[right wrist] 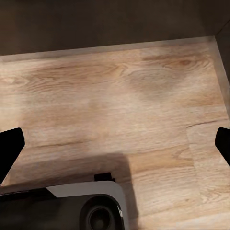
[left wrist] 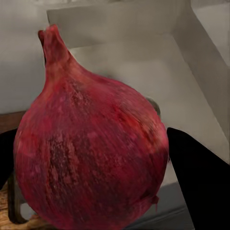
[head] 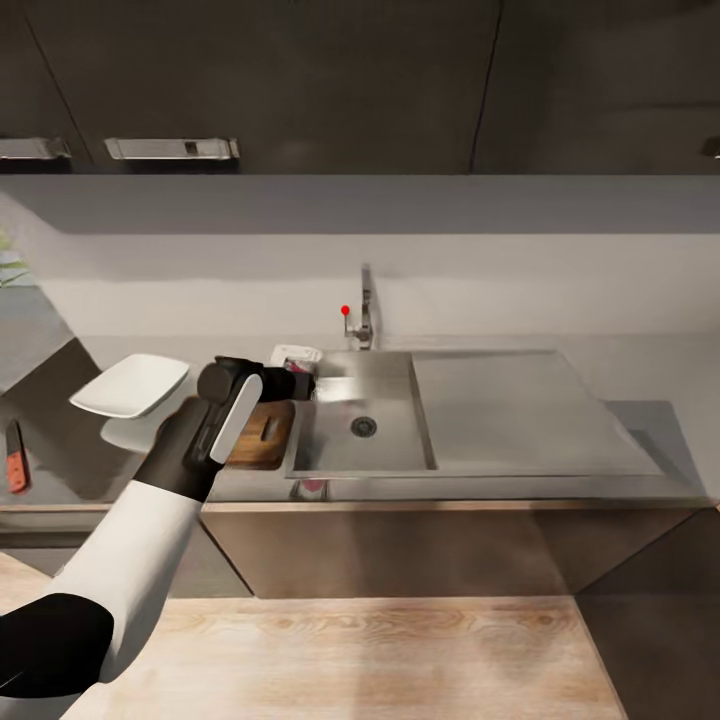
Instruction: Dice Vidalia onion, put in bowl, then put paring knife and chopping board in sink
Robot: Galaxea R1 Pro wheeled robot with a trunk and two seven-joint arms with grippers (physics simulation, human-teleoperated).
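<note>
Between left pincer [left wrist: 96, 158] fingers [left wrist: 201, 182]: red-skinned onion [left wrist: 91, 153], gripped.

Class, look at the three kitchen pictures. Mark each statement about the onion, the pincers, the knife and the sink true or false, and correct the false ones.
1. The left pincer holds the onion. True.
2. The onion is pale white. False: its skin is dark red.
3. The knife lies in the sink. False: it lies on the countertop, far left.
4. The bowl sits left of the board. True.
5. The right pincer grips the knife. False: it is open above the wooden floor.
</note>
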